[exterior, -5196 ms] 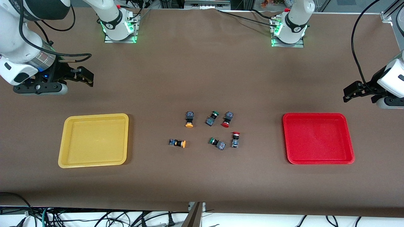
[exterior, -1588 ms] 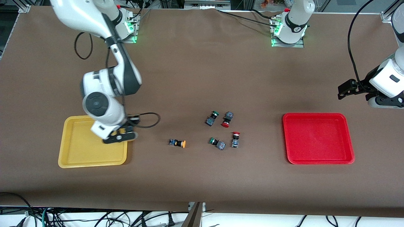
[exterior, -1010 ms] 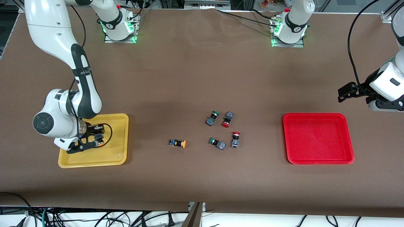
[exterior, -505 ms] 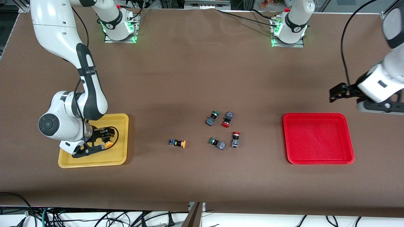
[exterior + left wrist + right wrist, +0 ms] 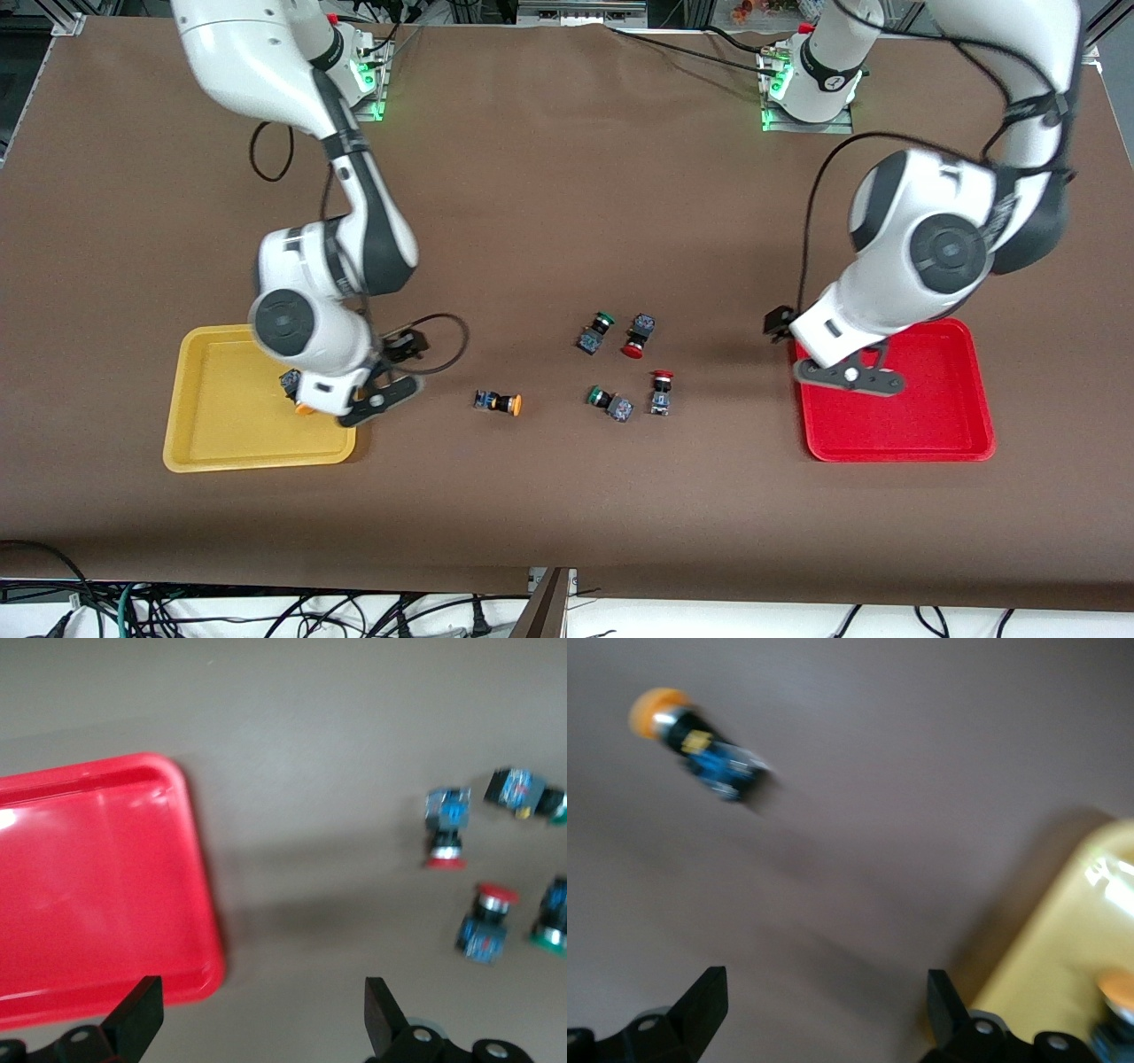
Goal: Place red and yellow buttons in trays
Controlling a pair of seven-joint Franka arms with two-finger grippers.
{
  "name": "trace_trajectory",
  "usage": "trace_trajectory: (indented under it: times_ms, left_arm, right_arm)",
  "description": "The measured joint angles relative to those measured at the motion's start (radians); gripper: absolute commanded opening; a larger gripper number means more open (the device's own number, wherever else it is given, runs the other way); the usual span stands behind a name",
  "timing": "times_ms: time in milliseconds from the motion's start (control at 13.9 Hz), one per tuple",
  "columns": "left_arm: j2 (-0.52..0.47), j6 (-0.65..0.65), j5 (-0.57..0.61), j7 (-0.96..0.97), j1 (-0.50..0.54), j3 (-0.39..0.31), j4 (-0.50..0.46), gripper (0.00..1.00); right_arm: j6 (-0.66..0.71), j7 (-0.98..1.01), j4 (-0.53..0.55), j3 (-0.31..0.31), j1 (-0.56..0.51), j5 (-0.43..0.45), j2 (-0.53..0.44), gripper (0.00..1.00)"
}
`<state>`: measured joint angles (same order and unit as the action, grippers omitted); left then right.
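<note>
Front view: the right gripper [image 5: 383, 400], jaws now wide, has left one yellow button [image 5: 298, 399] in the yellow tray [image 5: 213, 443], lower left; one placed.

Wrist views: the left gripper [image 5: 257, 1028], wide and empty, has swung over the red tray [image 5: 89, 895] toward the red buttons [image 5: 447, 828].

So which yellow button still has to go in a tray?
Start at the yellow tray. On the brown table, between that tray and the cluster of red and green buttons, one button lies alone on its side. Its cap is orange-yellow; the other one like it already sits in the tray.
</note>
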<state>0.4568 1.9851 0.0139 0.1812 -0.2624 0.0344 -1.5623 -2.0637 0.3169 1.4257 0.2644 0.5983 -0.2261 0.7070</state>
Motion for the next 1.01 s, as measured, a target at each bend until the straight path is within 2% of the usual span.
trace_trajectory:
  times_ms: [144,289,505,722,938,1010]
  left_arm:
    - [0.061,0.133,0.0,0.094,-0.052,0.001,0.0,1.0]
    - [0.127,0.305,0.0,0.166,-0.091,0.0,0.0,1.0]
    - [0.236,0.489,0.0,0.217,-0.134,0.0,0.0,1.0]
    - [0.317,0.58,0.0,0.266,-0.192,-0.002,0.001,1.0]
    - [0.352,0.621,0.033,0.269,-0.207,-0.009,0.002,1.0]
    - [0.358,0.632,0.048,0.269,-0.206,-0.012,0.002,0.81]
  right_arm:
    - [-0.091,0.073,0.0,0.001,0.052,0.001,0.028,0.99]
    - [-0.162,0.171,0.0,0.001,0.072,0.004,0.061,0.99]
    - [-0.255,0.242,0.0,0.001,0.09,0.02,0.101,0.99]
    - [-0.328,0.26,-0.001,0.001,0.1,0.022,0.132,0.99]
    - [-0.349,0.26,-0.031,-0.018,0.107,0.022,0.167,0.99]
    - [-0.351,0.257,-0.042,-0.024,0.111,0.022,0.178,0.98]
